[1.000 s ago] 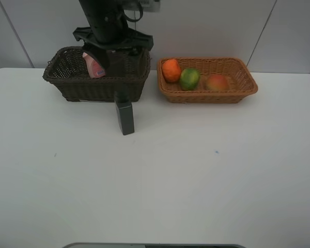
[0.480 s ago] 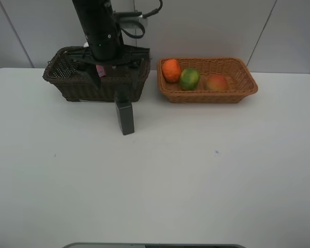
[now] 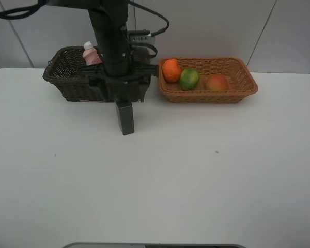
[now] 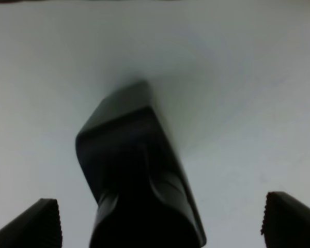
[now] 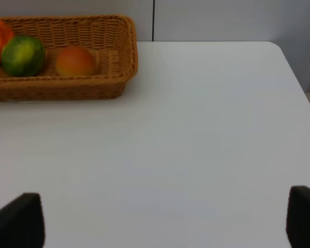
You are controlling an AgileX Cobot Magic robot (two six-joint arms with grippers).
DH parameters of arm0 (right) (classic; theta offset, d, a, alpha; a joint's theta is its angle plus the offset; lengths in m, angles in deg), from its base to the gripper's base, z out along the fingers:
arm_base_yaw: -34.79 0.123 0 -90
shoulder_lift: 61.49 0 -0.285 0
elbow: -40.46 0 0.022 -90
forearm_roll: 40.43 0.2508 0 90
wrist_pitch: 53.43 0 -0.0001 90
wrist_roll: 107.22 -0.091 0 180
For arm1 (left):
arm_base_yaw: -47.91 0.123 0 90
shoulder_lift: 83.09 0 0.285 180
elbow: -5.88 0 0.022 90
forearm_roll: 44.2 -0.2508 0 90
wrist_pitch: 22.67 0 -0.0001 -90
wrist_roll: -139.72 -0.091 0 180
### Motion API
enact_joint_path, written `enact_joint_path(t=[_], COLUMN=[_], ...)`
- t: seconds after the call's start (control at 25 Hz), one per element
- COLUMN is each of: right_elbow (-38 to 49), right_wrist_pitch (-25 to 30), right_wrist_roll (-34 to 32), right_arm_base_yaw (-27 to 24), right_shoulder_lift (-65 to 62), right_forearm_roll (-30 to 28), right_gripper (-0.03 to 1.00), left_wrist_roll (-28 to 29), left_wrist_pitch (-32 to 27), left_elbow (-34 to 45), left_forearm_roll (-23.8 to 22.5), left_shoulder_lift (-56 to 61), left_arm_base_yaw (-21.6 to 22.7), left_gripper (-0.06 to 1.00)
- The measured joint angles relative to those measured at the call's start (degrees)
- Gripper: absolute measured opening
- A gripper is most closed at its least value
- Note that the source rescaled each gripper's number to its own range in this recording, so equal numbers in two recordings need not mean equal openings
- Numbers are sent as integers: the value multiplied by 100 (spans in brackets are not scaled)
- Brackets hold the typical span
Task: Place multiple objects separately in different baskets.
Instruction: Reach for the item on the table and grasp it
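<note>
My left gripper [image 4: 160, 227] hung directly over the dark green bottle [image 4: 139, 175], jaws spread wide with a fingertip well clear on each side and nothing held. The bottle stood upright on the white table [image 3: 196, 170], just in front of the dark-brown basket [image 3: 67, 72]. To take it cleanly, I judged I should drop straight down, keep the body centred between the pads, close on the flat faces below the shoulder, then lift high enough to clear the wicker rim. Behind it, the pink bottle [image 3: 90, 54] sat in that deeper basket. Farther off, the tan basket [image 3: 237, 88] held the orange [image 3: 171, 70], green fruit [image 3: 189, 78] and peach [image 3: 217, 82]. My right gripper [image 5: 160, 222] waited over bare table, equally wide and empty-handed.
</note>
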Motion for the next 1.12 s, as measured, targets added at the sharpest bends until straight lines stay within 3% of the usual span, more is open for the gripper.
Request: enact_joint_path(t=[0.76, 0.92, 1.12], right_elbow=[0, 0, 0], right_wrist_pitch=[0, 0, 0], right_wrist_roll=[0, 0, 0], right_arm_base_yaw=[0, 0, 0], right_shoulder_lift=[0, 0, 0], right_forearm_roll=[0, 0, 0], right_gripper=[96, 96, 96], left_wrist_roll=[342, 342, 342], left_wrist_pitch=[809, 856, 974], left_elbow=[525, 525, 656], left_forearm_roll=[43, 43, 76], left_shoulder_lift=[-114, -114, -114], left_arm_base_yaw=[-36, -20, 57], left_gripper=[97, 91, 75])
